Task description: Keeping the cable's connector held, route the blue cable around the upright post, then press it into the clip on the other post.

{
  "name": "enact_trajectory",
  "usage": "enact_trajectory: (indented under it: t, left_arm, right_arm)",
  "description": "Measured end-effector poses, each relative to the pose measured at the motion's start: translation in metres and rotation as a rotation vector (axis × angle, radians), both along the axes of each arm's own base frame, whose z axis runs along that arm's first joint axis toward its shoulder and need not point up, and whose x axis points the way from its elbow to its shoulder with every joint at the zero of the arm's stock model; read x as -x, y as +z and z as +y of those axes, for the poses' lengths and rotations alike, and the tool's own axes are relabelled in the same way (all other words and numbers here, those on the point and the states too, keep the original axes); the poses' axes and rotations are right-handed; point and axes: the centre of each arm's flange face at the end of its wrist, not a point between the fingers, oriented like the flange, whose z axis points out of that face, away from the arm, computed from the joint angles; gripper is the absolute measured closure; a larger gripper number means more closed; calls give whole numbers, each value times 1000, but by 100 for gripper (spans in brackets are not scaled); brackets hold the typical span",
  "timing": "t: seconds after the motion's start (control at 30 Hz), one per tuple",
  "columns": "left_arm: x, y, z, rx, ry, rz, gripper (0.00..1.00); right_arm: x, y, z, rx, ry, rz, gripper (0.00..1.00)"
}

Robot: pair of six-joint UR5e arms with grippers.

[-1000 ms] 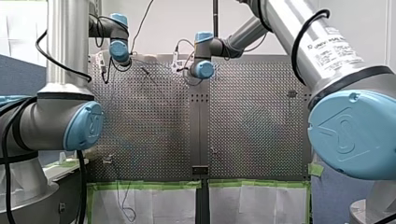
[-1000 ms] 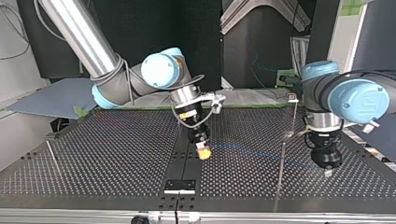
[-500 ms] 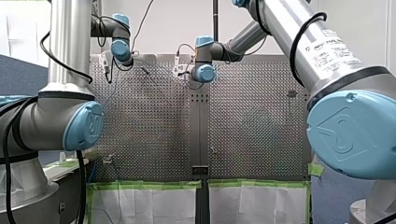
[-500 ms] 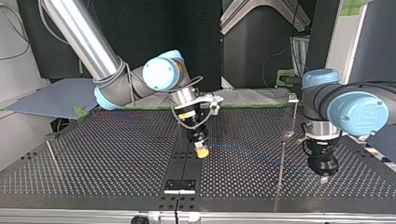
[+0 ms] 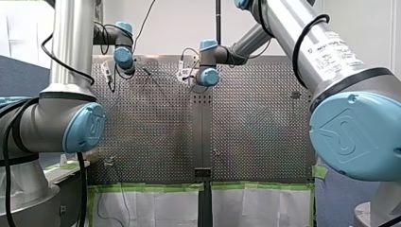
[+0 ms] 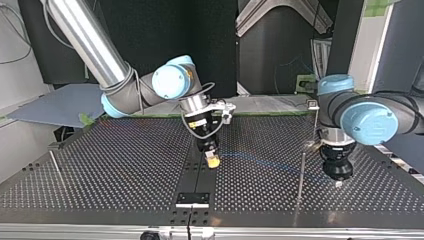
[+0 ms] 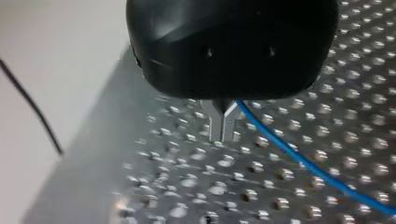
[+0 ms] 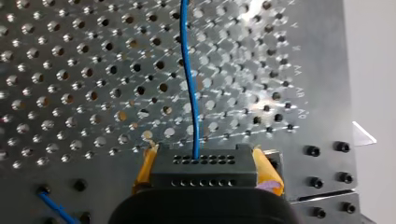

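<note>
Fingers of my right gripper (image 8: 204, 156), yellow-padded, pinch the black connector (image 8: 205, 173) from both sides. The blue cable (image 8: 190, 88) leaves the connector's middle and runs straight ahead over the perforated worktop (image 8: 70, 70).

In the top view my right gripper (image 6: 212, 161) hangs near the worktop's centre strip, pads pointing down. From it the cable (image 6: 260, 161) stretches low across the worktop (image 6: 125, 165) to my left gripper (image 6: 339, 183) at the view's right. On the way it crosses the line of the thin upright post (image 6: 300, 185); which side of the post it passes I cannot tell. Just behind stands the other post (image 6: 315, 127) with the small clip (image 6: 313, 105) at its top, well above the cable.

My left gripper's (image 7: 223, 133) metal fingers (image 7: 215, 122) are drawn together just above the worktop, and the cable (image 7: 299, 161) comes out at their root.
</note>
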Motion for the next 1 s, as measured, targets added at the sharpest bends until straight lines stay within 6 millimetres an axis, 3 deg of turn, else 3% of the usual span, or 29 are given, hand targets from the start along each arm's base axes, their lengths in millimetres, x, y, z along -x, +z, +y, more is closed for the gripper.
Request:
enact_trajectory:
  t: [0.3, 0.43, 0.6, 0.67, 0.7, 0.73, 0.77, 0.8, 0.87, 0.9, 0.93, 0.97, 1.0]
  left_arm:
    - [-9, -24, -4, 5, -12, 41, 100]
    - [-15, -43, -9, -9, -28, 84, 100]
    - [-16, -51, -17, -12, -44, 102, 100]
    - [-16, -52, -20, -12, -56, 103, 85]
    - [-16, -53, -23, -12, -65, 105, 85]
    - [-16, -55, -25, -11, -72, 108, 78]
    - [-17, -57, -27, -9, -78, 112, 65]
    - [-17, -60, -29, -5, -83, 117, 65]
    - [-16, -64, -31, 5, -88, 123, 43]
    - [-16, -66, -32, 12, -90, 127, 43]
    - [-15, -68, -33, 17, -91, 129, 21]
    - [-15, -69, -33, 23, -91, 131, 13]
    - [-14, -71, -34, 30, -90, 134, 13]
  right_arm:
    - [-5, -34, -5, -36, -1, 38, 100]
    - [-6, -41, -5, -44, 0, 45, 100]
    - [-8, -55, -4, -61, 2, 64, 100]
    - [-9, -62, -4, -68, 2, 74, 100]
    - [-9, -67, -3, -72, 2, 80, 100]
    - [-8, -71, -3, -76, 2, 85, 100]
    - [-8, -75, -2, -81, 2, 90, 100]
    - [-8, -80, -2, -87, 2, 97, 100]
    - [-7, -88, 0, -97, 2, 108, 100]
    - [-6, -92, 0, -102, 2, 113, 100]
    - [-5, -94, 1, -105, 2, 116, 100]
    - [-5, -96, 1, -107, 2, 119, 100]
    - [-5, -98, 2, -110, 2, 122, 100]
